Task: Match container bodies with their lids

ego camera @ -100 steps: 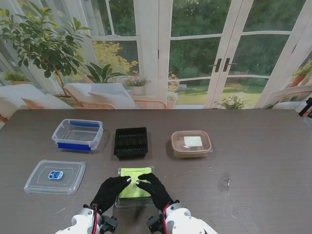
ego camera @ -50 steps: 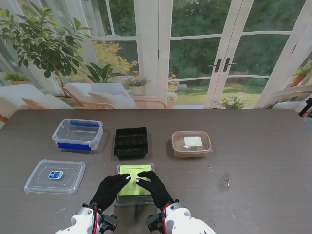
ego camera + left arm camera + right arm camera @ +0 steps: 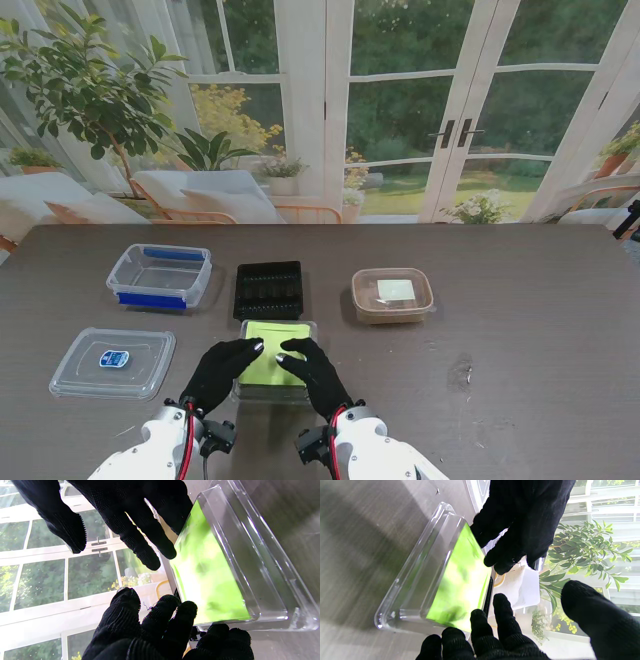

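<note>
1. we see our left hand (image 3: pixel 222 369) and our right hand (image 3: pixel 312 372) side by side at the near middle of the dark surface (image 3: pixel 520 340), both in black gloves.
2. between them is a clear lid with a green label (image 3: pixel 272 362); each hand grips one side of it, our left on the left edge, our right on the right edge, fingers curled over the top.
3. in the left wrist view the lid (image 3: pixel 225 562) stands tilted away from the surface, our left fingers (image 3: pixel 175 620) at its near edge, and our right hand (image 3: pixel 130 517) at the opposite edge.
4. in the right wrist view the same lid (image 3: pixel 450 580) shows its green face, with our right fingers (image 3: pixel 480 625) at its edge; whether the thumb presses it we cannot tell.
5. just beyond the lid, farther from us, sits a black container (image 3: pixel 268 291); the lid's far edge lies near it, and we cannot tell whether they touch.
6. to the left of that is a clear container with blue clips (image 3: pixel 159 275), open on top.
7. nearer to us on the left lies a clear lid with a blue sticker (image 3: pixel 113 362), flat on the surface, well apart from our hands.
8. to the right of the black container stands a brownish container (image 3: pixel 392 294) with its lid on.
</note>
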Available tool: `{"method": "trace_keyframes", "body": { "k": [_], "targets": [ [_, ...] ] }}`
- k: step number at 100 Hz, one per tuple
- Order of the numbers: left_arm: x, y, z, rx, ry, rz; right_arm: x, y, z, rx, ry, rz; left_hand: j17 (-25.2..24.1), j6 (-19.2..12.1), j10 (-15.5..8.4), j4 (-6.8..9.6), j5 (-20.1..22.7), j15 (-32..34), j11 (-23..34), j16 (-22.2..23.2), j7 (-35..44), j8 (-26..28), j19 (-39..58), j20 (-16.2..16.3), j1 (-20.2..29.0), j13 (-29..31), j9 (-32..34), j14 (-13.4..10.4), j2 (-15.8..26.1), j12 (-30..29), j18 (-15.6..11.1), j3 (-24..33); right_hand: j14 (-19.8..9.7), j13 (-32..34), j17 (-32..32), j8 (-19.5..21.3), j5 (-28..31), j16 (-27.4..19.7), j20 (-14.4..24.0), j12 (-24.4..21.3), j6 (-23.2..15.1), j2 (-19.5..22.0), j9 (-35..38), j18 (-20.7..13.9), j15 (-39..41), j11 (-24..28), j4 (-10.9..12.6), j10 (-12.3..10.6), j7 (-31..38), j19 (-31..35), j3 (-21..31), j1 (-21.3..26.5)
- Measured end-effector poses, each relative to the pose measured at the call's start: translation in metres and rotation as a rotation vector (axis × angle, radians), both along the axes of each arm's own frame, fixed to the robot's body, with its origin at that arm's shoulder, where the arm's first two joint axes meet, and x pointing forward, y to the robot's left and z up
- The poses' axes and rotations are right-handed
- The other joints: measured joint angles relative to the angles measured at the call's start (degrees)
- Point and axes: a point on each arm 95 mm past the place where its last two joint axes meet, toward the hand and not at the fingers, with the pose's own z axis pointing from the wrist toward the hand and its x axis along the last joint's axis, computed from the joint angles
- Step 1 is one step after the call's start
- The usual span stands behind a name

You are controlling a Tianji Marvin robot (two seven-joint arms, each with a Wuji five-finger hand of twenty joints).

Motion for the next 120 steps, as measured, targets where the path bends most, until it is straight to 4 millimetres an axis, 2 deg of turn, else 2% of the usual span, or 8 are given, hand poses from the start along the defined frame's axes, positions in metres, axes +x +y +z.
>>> {"method": "trace_keyframes", "body": {
  "k": [24,49,120],
  "targets": [
    [0.018,0.007,0.006,-0.016,-0.003,-0.011,0.008,0.004,0.010,-0.008,-0.008,-0.007,0.00,0.00,0.00,0.00,0.00,0.79,0.00,0.01,0.00,0.00,-0.02,-0.01,0.00,0.11,0.00,0.00,0.00,0.00,0.00,0.00,0.00,0.00,0.43,0.00,0.01,-0.03,0.00,0.08,0.00,0.00,0.00,0.00,0.00,0.04,0.00,0.00,-0.01,0.00,0.01,0.00],
    [0.038,0.015,0.011,-0.016,-0.003,-0.016,0.025,0.011,0.021,-0.013,-0.020,-0.013,0.08,0.00,0.00,0.00,0.00,0.84,0.00,0.01,0.00,0.00,0.07,0.00,0.00,0.12,0.00,0.00,0.00,0.00,0.00,0.00,0.00,0.03,0.40,0.00,0.18,-0.03,0.00,0.62,0.00,-0.01,0.00,0.00,0.00,0.73,0.00,0.00,-0.01,0.00,0.01,0.00],
    [0.090,0.035,0.022,-0.023,0.014,-0.012,0.079,0.031,0.027,-0.056,-0.013,-0.013,0.19,0.00,0.00,0.00,0.00,1.51,0.00,0.02,0.00,0.00,0.74,0.04,0.00,0.27,0.00,-0.19,0.00,0.00,-0.01,0.00,0.00,0.11,0.73,0.00,0.81,-0.03,0.00,0.72,0.00,-0.02,0.00,0.00,0.32,1.54,0.00,0.00,-0.06,0.69,0.14,0.47]
  ]
}}
